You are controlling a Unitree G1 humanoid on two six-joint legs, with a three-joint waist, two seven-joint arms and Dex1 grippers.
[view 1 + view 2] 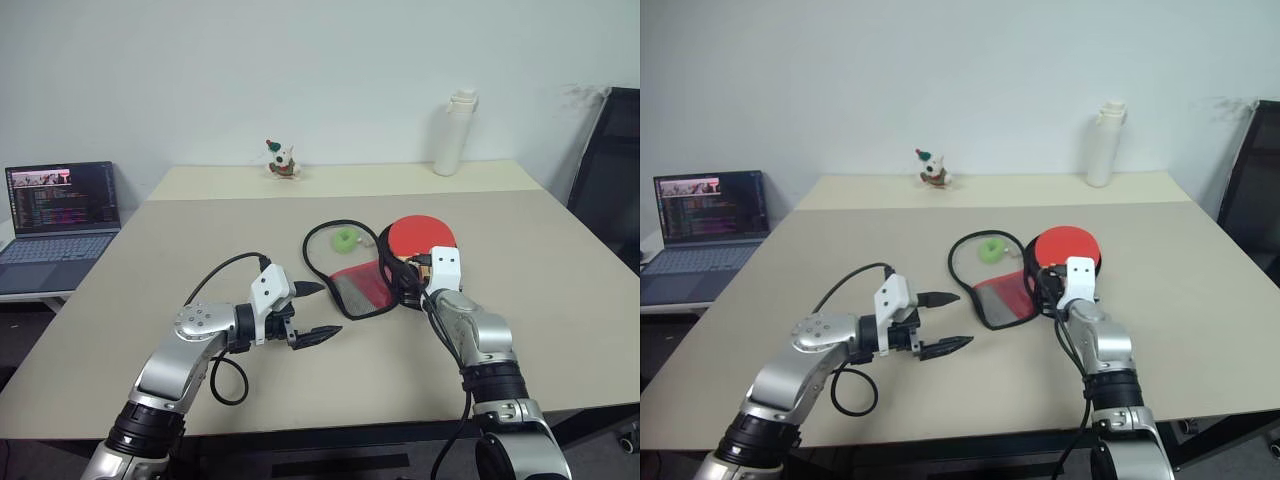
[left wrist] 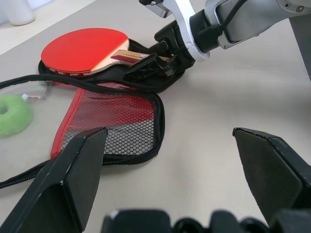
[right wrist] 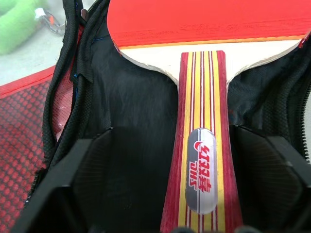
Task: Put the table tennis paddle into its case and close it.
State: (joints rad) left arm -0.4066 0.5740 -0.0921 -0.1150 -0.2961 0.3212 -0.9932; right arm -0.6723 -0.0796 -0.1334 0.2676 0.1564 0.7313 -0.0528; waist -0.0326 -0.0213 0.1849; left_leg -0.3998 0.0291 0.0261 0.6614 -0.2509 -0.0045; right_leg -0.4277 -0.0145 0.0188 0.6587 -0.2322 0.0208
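The table tennis paddle (image 1: 420, 236) lies with its red face up inside the case (image 1: 362, 290), which is unzipped on the table with its red mesh flap folded out to the left. My right gripper (image 3: 177, 194) is open, and its fingers straddle the striped wooden handle (image 3: 201, 121) with a gap on one side. The case's green pull tag (image 1: 346, 239) rests on the table beside the black zip loop. My left gripper (image 1: 328, 309) hovers open and empty over the table, left of the case.
A laptop (image 1: 62, 215) stands open on a lower surface at far left. A small toy figure (image 1: 282, 160) and a white bottle (image 1: 455, 133) stand at the table's far edge. A black chair (image 1: 610, 170) is at the right.
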